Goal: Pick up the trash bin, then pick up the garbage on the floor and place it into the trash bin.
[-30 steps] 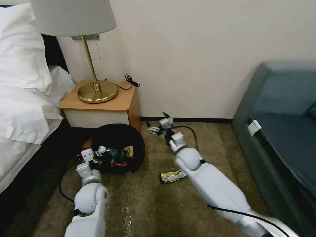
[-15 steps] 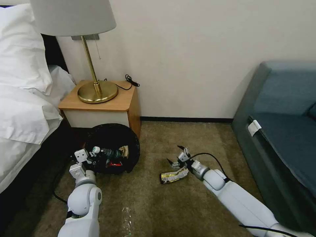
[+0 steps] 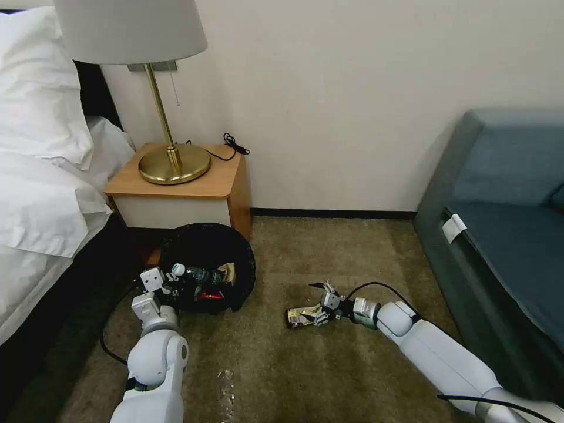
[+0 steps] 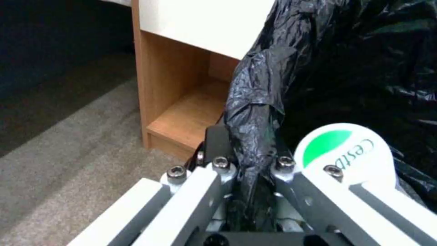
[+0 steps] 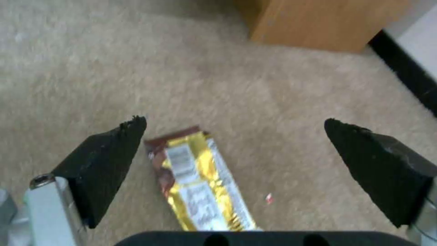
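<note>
Tan carpet (image 3: pixel 329 247) runs to a pale wall, with a wooden nightstand (image 3: pixel 194 188) beside the bed on my left and a blue sofa (image 3: pixel 505 205) on my right. My left gripper (image 4: pixel 248 171) is clenched on the black liner at the rim of the trash bin (image 3: pixel 205 247), which sits in front of the nightstand with a bottle (image 3: pixel 197 274) and wrappers inside. My right gripper (image 5: pixel 232 150) is low over the carpet with its fingers spread wide, released, on either side of the gold-and-brown wrapper (image 5: pixel 200 177), which lies flat on the floor between bin and sofa.
</note>
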{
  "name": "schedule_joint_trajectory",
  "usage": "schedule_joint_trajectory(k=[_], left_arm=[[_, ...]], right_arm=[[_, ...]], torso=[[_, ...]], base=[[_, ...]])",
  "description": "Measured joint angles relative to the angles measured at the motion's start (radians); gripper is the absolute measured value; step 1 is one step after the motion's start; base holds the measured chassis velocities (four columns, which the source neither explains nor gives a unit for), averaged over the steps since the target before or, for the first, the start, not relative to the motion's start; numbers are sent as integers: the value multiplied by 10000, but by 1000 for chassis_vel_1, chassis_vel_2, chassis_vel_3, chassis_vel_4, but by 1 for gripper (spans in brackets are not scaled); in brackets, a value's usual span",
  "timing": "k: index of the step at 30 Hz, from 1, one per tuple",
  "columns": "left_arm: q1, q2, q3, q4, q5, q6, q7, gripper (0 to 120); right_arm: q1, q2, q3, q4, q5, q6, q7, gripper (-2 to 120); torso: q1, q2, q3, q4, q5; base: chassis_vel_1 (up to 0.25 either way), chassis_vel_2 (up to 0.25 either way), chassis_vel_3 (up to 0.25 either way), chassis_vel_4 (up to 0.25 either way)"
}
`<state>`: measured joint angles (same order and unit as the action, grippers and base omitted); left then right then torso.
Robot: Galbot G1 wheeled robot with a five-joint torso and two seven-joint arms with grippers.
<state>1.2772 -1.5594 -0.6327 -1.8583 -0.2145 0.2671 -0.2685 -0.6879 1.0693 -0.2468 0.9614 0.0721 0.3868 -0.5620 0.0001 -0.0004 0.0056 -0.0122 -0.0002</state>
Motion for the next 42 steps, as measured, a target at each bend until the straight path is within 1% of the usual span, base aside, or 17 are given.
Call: schedule_joint_trajectory(k=[1, 3, 7, 8, 9, 12, 13, 14, 16, 21, 24, 26, 30, 35, 39, 41, 42], left_arm=[[0, 0, 0, 0, 0, 0, 0, 2], [-40, -18, 35, 24, 38, -3, -3, 2], [-67, -16, 49, 69, 57, -4, -11, 2], [-94, -13, 44, 93, 66, -5, -15, 2], [-94, -13, 44, 93, 66, -5, -15, 2], [-136, -34, 49, 114, 71, -10, -20, 2], [-136, -34, 49, 114, 71, -10, -20, 2], [-137, -42, 63, 119, 72, -15, -22, 2], [-136, -47, 78, 124, 72, -21, -22, 2], [-129, -39, 47, 125, 74, -28, -26, 2], [-126, -43, 42, 124, 84, -33, -29, 2], [-124, -90, 65, 125, 135, -40, -29, 2], [-130, -127, 111, 126, 171, -42, -30, 2], [-127, -143, 101, 124, 189, -44, -33, 2], [-110, -142, 68, 98, 191, -47, -36, 2], [-117, -133, 56, 80, 191, -47, -45, 2], [-117, -133, 56, 80, 191, -47, -45, 2]], right_arm=[[0, 0, 0, 0, 0, 0, 0, 100], [114, 287, 4, -564, -294, 165, 27, 100], [216, 557, 33, -967, -580, 163, 224, 100], [292, 717, 62, -1152, -865, 51, 409, 100], [292, 717, 62, -1152, -865, 51, 409, 100], [491, 1011, 58, -1493, -1948, -384, 875, 100], [491, 1011, 58, -1493, -1948, -384, 875, 100], [578, 1074, 20, -1660, -2342, -581, 983, 100], [624, 1098, -32, -1777, -2500, -755, 964, 100], [721, 1184, -28, -2072, -2669, -929, 866, 100], [803, 1356, 52, -2362, -2887, -932, 930, 100], [904, 1570, 81, -2662, -3085, -1060, 1221, 100], [998, 1736, 78, -2915, -3245, -1244, 1470, 100], [1082, 1821, 71, -3194, -3317, -1293, 1132, 100], [1094, 1880, 195, -3519, -3268, -1107, 884, 100], [1044, 1879, 262, -3624, -3205, -978, 791, 92], [1044, 1879, 262, -3624, -3205, -978, 791, 92]], torso=[[0, 0, 0, 0, 0], [1, 0, 0, 0, -1], [0, 0, 0, 1, 0], [0, 0, 0, 1, 0], [0, 0, 0, 1, 0], [0, 0, 0, 3, 0], [0, 0, 0, 3, 0], [0, 0, 0, 3, -2], [0, 0, 0, 2, 1], [0, 0, 0, 0, -1], [0, 0, 0, 0, 0], [0, 0, 0, 2, -1], [0, 0, 0, 2, -1], [0, 0, -1, 2, -1], [-1, 3, -3, 2, -2], [-1, 3, -5, -1, -7], [-1, 3, -5, -1, -7]], base=[[0, 0, 0, 0], [0, 0, 0, 0], [0, 0, 0, 0], [0, 0, 0, 0], [0, 0, 0, 0], [0, 0, 0, 0], [0, 0, 0, 0], [0, 0, 0, 0], [0, 0, 0, 0], [0, 0, 0, 0], [0, 0, 0, 0], [0, 0, 0, 0], [0, 0, 0, 0], [0, 0, 0, 0], [0, 0, 0, 0], [0, 0, 0, 0], [0, 0, 0, 0]])
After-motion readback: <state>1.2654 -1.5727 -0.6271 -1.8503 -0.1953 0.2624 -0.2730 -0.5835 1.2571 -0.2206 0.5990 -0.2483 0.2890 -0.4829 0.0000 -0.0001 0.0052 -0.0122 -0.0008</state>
